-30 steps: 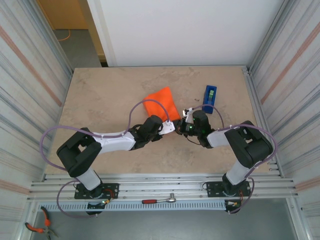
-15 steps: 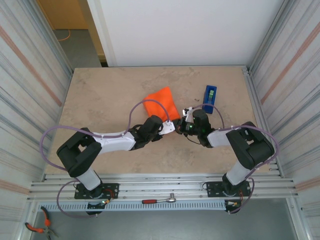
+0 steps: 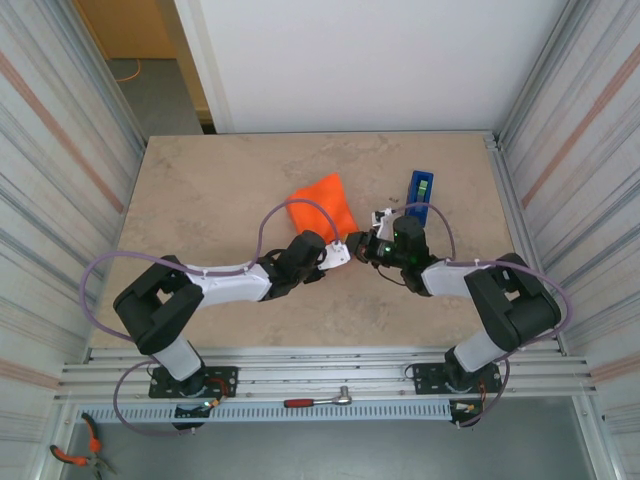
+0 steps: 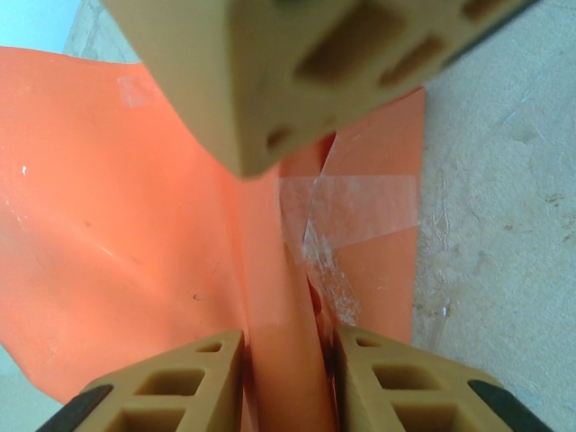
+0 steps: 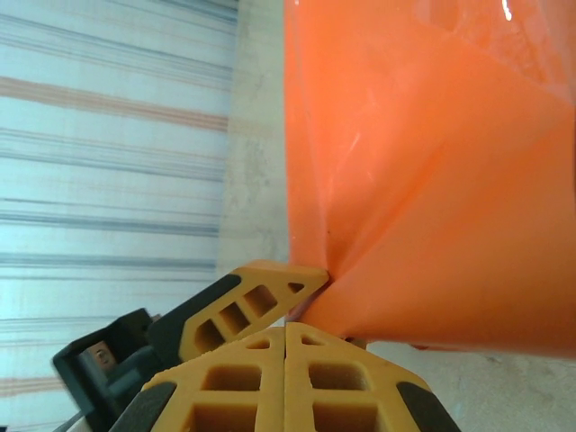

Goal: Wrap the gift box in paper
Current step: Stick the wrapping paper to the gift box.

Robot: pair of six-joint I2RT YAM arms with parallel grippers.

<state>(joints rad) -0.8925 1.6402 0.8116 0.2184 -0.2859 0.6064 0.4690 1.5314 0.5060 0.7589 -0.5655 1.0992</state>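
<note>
Since the frame a second ago, the right arm's wrist has been shifted slightly away from its base and toward the blue tape dispenser (image 3: 421, 197), while the left arm has been kept where it was.

In the left wrist view, the left gripper (image 4: 283, 346) is seen clamped on a raised fold of the paper (image 4: 135, 198), which is pinched between its two tan fingers (image 4: 162, 396). A strip of clear tape (image 4: 360, 205) is stuck across the seam just beyond that fold, and a finger of the other arm is seen blurred at the top of this view.

In the right wrist view, the right gripper (image 5: 285, 328) is seen fully closed, its fingers pressed flat together with nothing visible between them. Its tips are set against the lower corner of the orange wrapping, where two creased flaps meet.

From above, the gift box (image 3: 322, 203) is seen covered in orange, resting on the beige tabletop (image 3: 200, 190) near its middle. Both grippers are met at its near corner. The dispenser is stood apart to its right.
</note>
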